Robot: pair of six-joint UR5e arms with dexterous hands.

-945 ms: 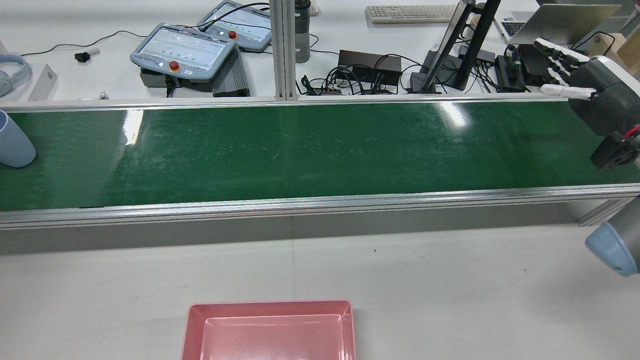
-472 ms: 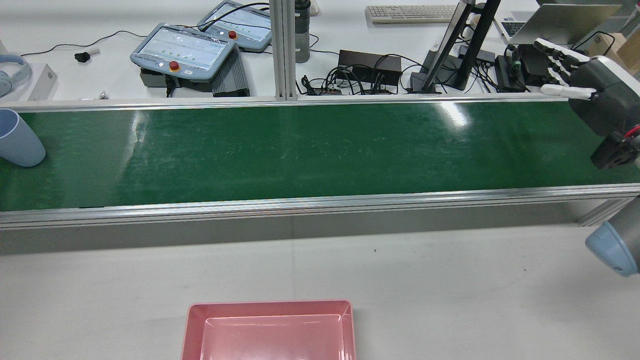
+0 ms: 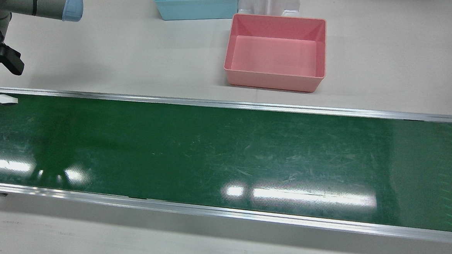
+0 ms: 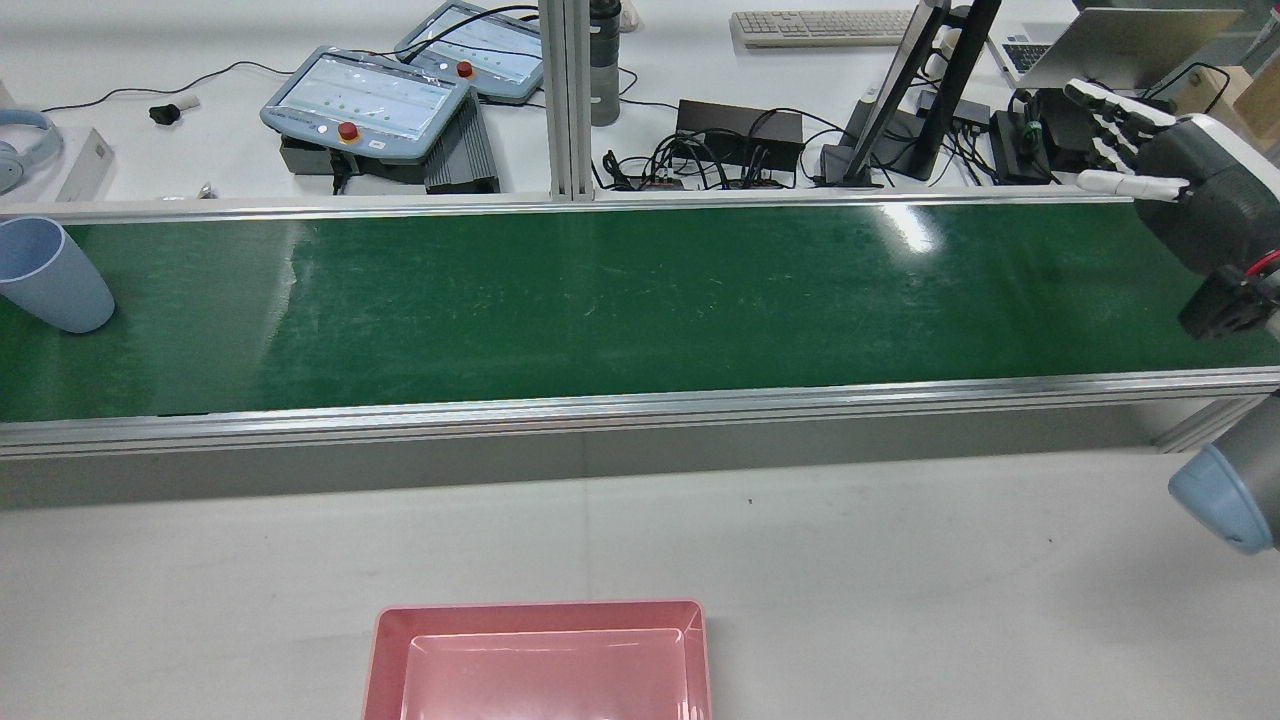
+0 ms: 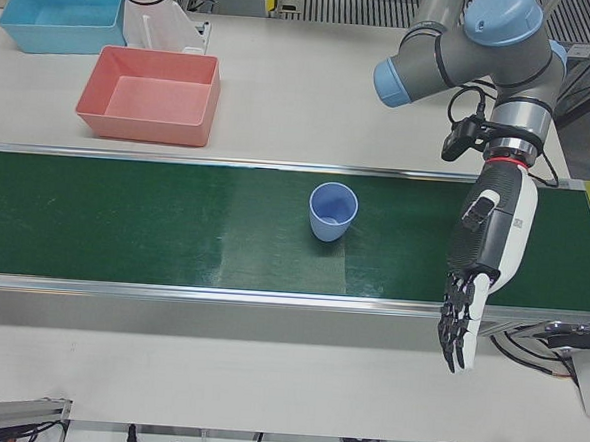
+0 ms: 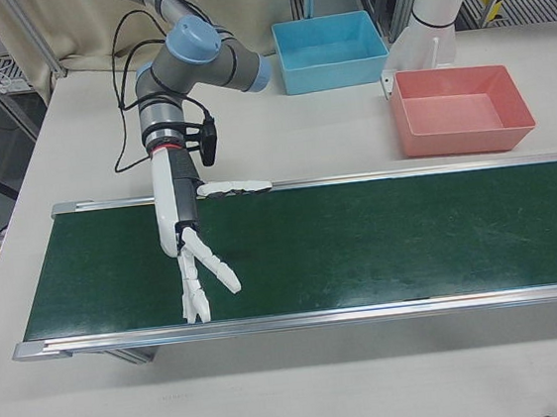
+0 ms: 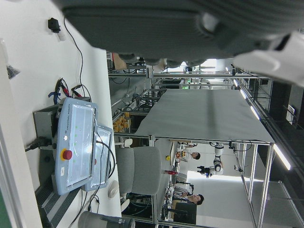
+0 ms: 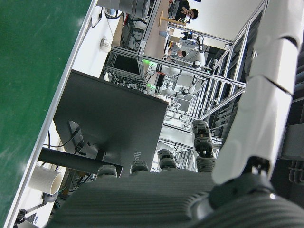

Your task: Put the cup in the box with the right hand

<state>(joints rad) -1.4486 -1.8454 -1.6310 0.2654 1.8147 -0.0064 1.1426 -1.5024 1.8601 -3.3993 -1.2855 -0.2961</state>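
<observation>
Cup (image 5: 333,211): upright on belt (image 5: 125,221), empty.
Pink box (image 3: 276,56): empty.
Blue box (image 6: 330,50): looks empty.
Right hand (image 6: 195,247): fingers spread, holding nothing.
Left hand (image 5: 480,267): open, empty.

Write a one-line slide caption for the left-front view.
Blue cup stands upright on the green belt, beside the left hand, open.

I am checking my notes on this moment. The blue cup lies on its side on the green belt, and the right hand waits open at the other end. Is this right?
Not quite. The blue cup stands upright on the green belt, mouth up, as the left-front view shows. The rest holds: the right hand waits open at the other end.
</observation>
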